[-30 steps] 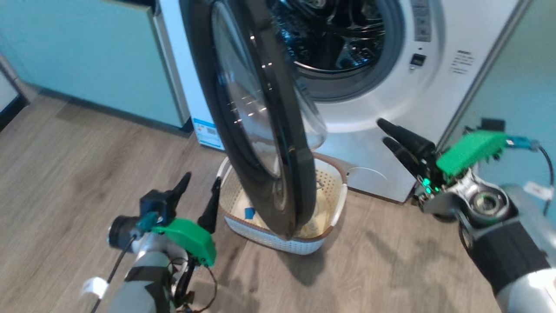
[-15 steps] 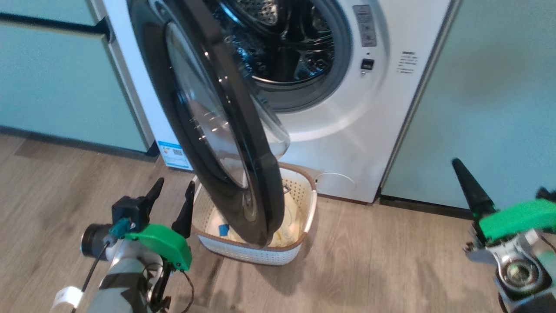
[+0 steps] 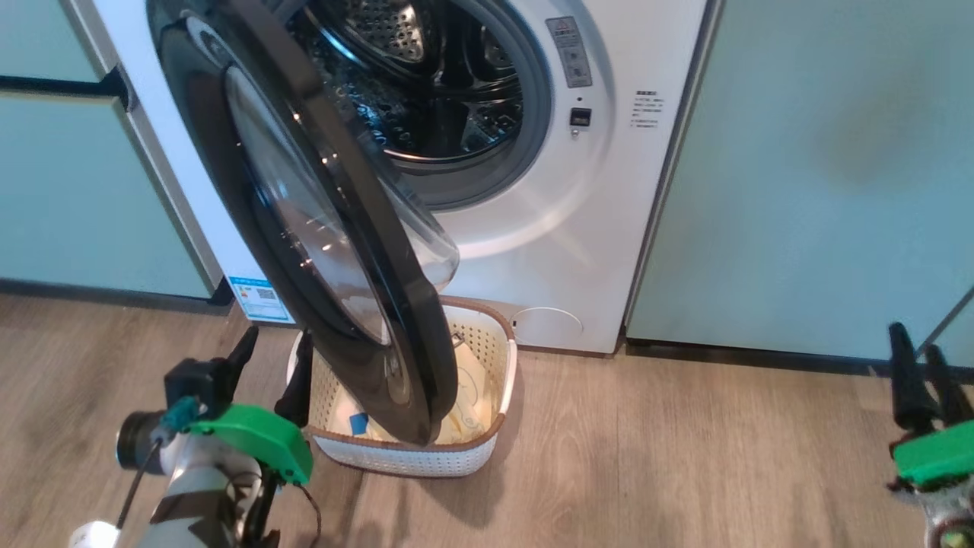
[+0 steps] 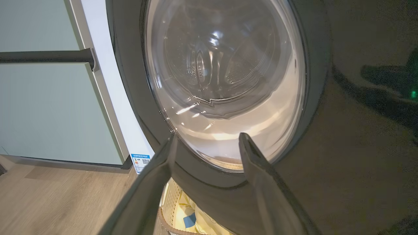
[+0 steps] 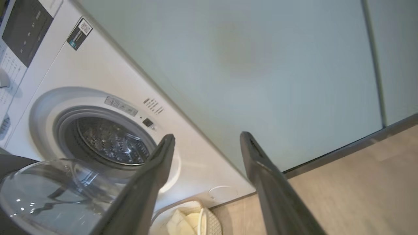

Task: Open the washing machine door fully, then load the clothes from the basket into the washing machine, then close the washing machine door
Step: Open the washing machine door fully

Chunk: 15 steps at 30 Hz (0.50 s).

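Glass bulges from the centre of the large round washing machine door (image 3: 304,228), inside its wide glossy black rim. The door hangs from the left side of the large white front-loading washing machine (image 3: 548,243) and stands swung well out from the opening, nearly edge-on in the head view. Its outer face is turned to the robot's left and the clear bowl to the right, while its free edge points away from the machine towards the robot. The steel perforated drum (image 3: 426,84) lies exposed behind it, ringed by a grey rubber seal (image 3: 536,114).

Under the door's lower rim, on the wood-plank floor (image 3: 685,457) just in front of the washer, sits the small rectangular cream plastic basket (image 3: 396,459) with a brown rim. The door hides much of it, so its long axis cannot be told. Inside lie the soft pale yellow clothes (image 3: 473,396), a small blue patch (image 3: 358,422) among them.

The left gripper (image 3: 278,335), at the lower left, is released and empty. Its two dark fingers (image 4: 156,182) are spread and point up at the door's outer face, just beside the basket's left wall; whether they touch the door cannot be told. The right gripper (image 3: 917,340), at the lower right and well apart from the washer, is likewise released and holds nothing. It is aimed up at the flat pale teal cabinet door (image 3: 799,167).
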Tool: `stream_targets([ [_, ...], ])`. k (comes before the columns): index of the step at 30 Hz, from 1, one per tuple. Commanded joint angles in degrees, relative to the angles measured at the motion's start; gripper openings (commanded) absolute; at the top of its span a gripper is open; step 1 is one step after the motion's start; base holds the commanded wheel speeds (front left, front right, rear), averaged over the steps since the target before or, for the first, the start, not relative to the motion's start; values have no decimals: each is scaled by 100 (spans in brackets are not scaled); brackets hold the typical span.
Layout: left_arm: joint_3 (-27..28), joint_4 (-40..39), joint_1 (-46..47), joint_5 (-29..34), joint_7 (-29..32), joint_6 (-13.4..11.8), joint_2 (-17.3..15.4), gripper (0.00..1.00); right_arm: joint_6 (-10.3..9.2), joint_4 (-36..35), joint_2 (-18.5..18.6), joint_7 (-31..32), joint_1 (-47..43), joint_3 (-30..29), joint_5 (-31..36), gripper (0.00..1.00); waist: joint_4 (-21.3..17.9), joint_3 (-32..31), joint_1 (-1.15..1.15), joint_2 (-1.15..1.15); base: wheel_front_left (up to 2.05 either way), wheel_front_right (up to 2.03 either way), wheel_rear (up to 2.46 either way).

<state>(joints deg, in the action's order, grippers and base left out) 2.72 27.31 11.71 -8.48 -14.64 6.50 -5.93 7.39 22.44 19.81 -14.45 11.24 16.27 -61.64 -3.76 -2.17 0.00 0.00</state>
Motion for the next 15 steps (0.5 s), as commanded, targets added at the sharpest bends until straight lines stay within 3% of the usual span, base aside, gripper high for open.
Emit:
stream_targets([
  [1, 254, -202, 199, 47, -36, 42, -139, 100, 10, -224, -27, -52, -20, -76, 297, 100, -23, 8, 0, 0, 0, 0, 0],
  [7, 357, -218, 178, 49, -36, 58, -104, 100, 10, -595, -453, -53, -553, -975, 1906, 100, -54, 26, 0, 0, 0, 0, 0],
  [15, 448, -206, 216, 61, -36, 74, -42, 100, 10, -1040, -725, -54, -1074, -1262, 3627, 100, -4, 36, 0, 0, 0, 0, 0],
])
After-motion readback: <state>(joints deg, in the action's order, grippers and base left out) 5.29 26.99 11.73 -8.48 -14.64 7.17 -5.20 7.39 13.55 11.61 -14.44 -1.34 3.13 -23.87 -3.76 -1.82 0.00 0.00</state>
